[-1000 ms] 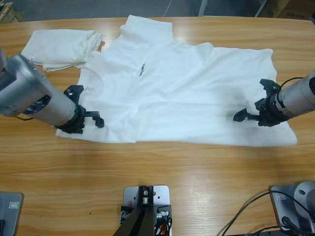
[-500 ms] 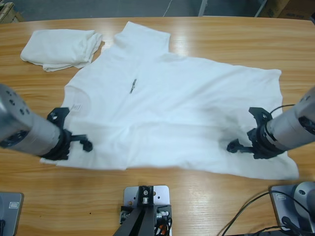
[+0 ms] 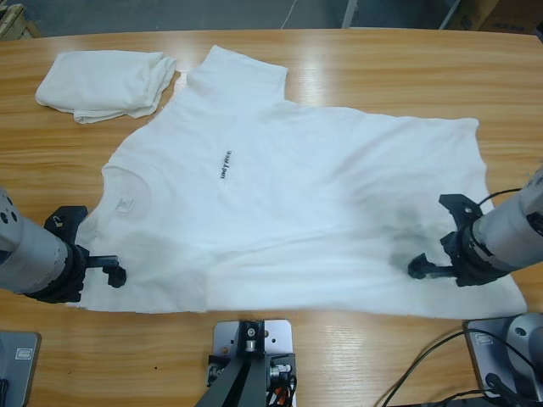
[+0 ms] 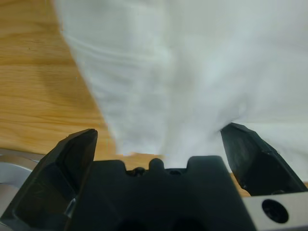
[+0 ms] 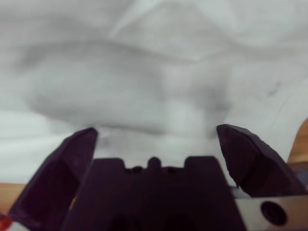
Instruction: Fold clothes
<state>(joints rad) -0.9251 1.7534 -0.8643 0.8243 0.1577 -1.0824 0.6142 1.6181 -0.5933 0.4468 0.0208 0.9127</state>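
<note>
Large T-shirt [image 3: 297,195]: spread flat across the table [image 3: 356,64], chest lettering [image 3: 225,163] face up; it has been dragged toward the near edge and smoothed since a second ago.
Folded T-shirt [image 3: 102,80]: left at the far left corner, unmoved.
Left gripper [image 3: 85,263]: jaws seen spread apart, cloth lying between them at the shirt's near left corner; it has been drawn back toward the near edge.
Right gripper [image 3: 441,259]: jaws likewise parted over the near right hem, also pulled nearer.
</note>
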